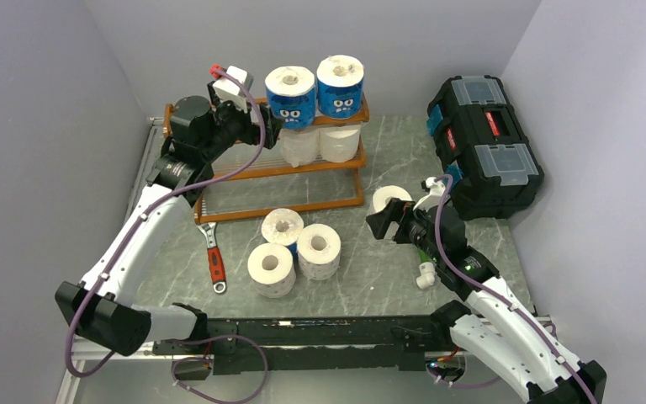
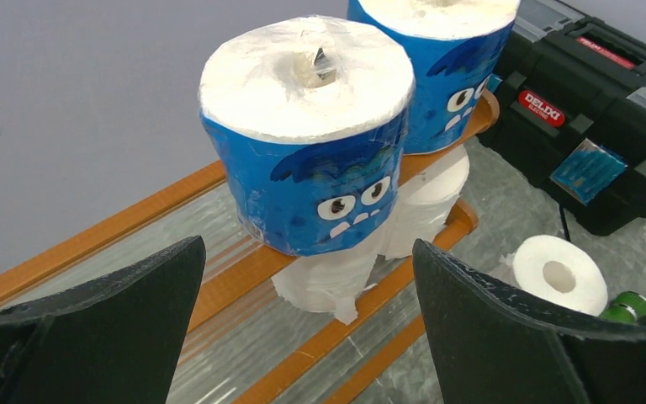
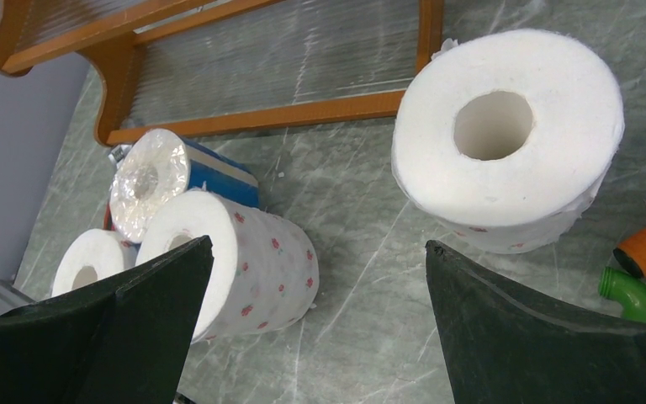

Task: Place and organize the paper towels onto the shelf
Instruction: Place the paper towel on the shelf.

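Toolbox label: the black toolbox (image 2: 606,143) reads "DELIXI" on a red plate (image 2: 547,108).
Wrapper print: cartoon face on the blue-wrapped rolls (image 2: 307,139), upright on the top tier of the shelf (image 1: 286,208).
Left arm: raised to top-tier height; left fingers (image 2: 135,311) spread, empty, facing the nearer blue roll.
Right arm: low over the tabletop (image 1: 362,278); right fingers (image 3: 521,320) spread, empty, facing a plain white roll (image 3: 505,135) near the shelf's foot.

Black toolbox (image 1: 484,143) at right rear, red-handled wrench (image 1: 214,261) on marbled table (image 1: 370,282)

The left arm (image 1: 135,240) and right arm (image 1: 513,332) wear white shells over black joints; a purple cable (image 1: 439,223) trails each, and fingers (image 2: 109,320) are matte black wedges
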`<move>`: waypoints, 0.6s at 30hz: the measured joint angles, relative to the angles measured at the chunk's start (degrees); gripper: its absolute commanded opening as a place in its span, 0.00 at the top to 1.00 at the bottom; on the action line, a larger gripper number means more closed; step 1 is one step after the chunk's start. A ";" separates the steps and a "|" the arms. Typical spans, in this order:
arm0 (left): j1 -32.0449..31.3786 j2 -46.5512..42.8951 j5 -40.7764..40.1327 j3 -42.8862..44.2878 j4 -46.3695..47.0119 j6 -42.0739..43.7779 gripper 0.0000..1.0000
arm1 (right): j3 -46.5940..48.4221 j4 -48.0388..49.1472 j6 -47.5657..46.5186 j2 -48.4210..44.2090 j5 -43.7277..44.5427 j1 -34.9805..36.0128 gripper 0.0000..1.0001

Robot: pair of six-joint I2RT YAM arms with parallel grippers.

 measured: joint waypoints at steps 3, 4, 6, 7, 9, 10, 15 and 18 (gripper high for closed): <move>0.07 1.49 0.85 -0.66 2.14 1.07 0.01 | -0.11 0.00 -0.28 -0.24 0.00 0.00 0.01; 0.04 1.73 1.05 -0.85 2.56 1.25 0.01 | -0.20 -0.02 -0.31 -0.35 0.00 0.00 0.01; 0.04 2.67 1.57 -0.96 3.63 1.49 0.01 | -0.26 -0.04 -0.31 -0.39 0.00 0.00 0.01; 0.04 3.19 1.75 -0.96 4.33 1.53 0.01 | -0.31 -0.04 -0.31 -0.39 0.02 0.00 0.01; 0.04 4.07 1.86 -0.96 5.40 1.57 0.01 | -0.33 -0.11 -0.33 -0.39 0.02 0.00 0.01; 0.04 4.66 1.86 -0.96 6.14 1.66 0.01 | -0.35 -0.11 -0.33 -0.42 0.02 0.00 0.01; 0.07 7.37 1.77 -0.96 8.48 1.64 0.01 | -0.85 -0.15 -0.48 -0.85 0.22 0.00 0.01; 0.11 8.92 1.75 -1.29 10.21 1.20 0.00 | -0.94 -0.17 -0.57 -0.83 0.22 0.00 0.01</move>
